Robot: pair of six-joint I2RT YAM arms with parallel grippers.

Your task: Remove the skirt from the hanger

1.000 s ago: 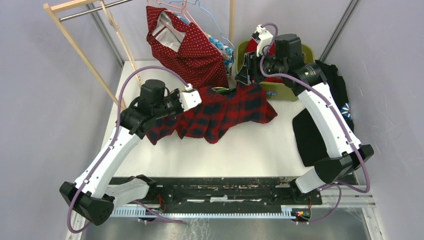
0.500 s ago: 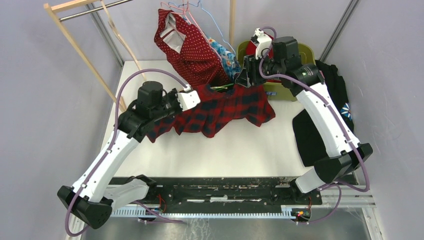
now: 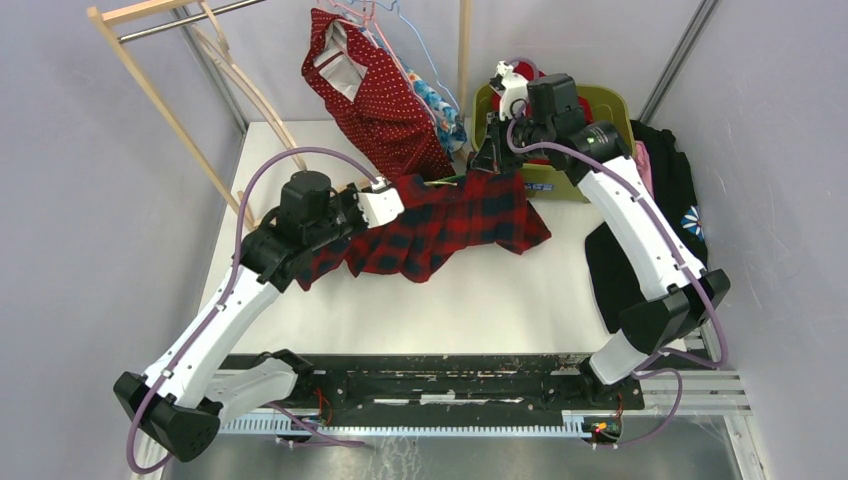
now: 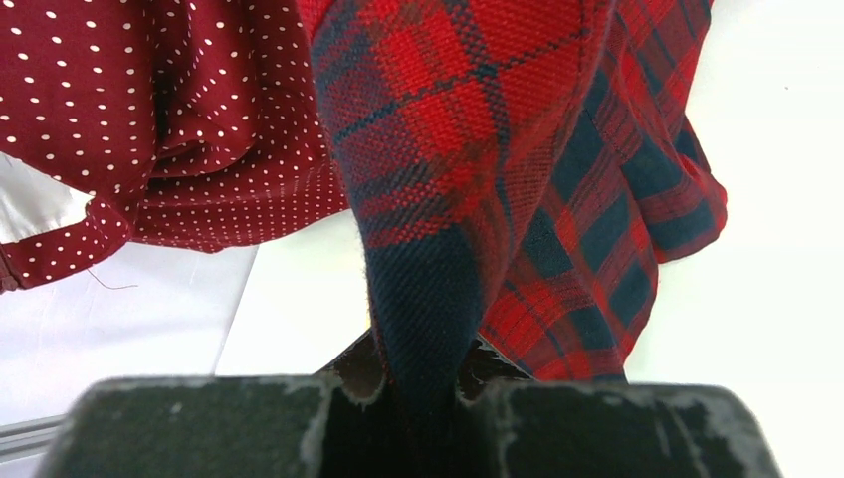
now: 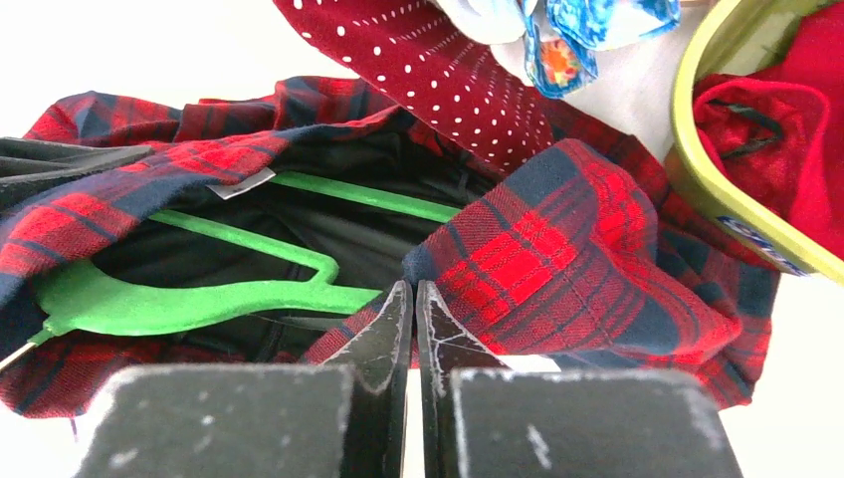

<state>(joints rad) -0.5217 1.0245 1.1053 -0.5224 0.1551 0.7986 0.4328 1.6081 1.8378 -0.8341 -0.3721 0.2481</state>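
Observation:
The red and navy plaid skirt point(image 3: 450, 215) hangs held up above the white table between my two arms. Its waistband gapes towards the right wrist camera, showing the skirt point(image 5: 587, 249) still threaded on a green hanger point(image 5: 199, 299). A sliver of the hanger point(image 3: 447, 181) peeks out at the top edge. My left gripper point(image 4: 423, 373) is shut on a fold of the skirt point(image 4: 448, 149) at its left end. My right gripper point(image 5: 413, 294) is shut, its tips at the waistband edge beside the hanger's bar, with nothing visible between them. From above, the right gripper point(image 3: 487, 160) hovers over the skirt's top right corner.
A red white-dotted dress point(image 3: 385, 100) and a blue patterned garment point(image 3: 445, 100) hang from the wooden rack point(image 3: 150, 90) just behind the skirt. An olive bin point(image 3: 612, 100) with red cloth stands behind the right gripper. Black clothes point(image 3: 625, 270) lie at the right.
My right gripper closed its jaws and moved slightly down over the waistband. The skirt stayed almost still with the left gripper. The dotted dress swung.

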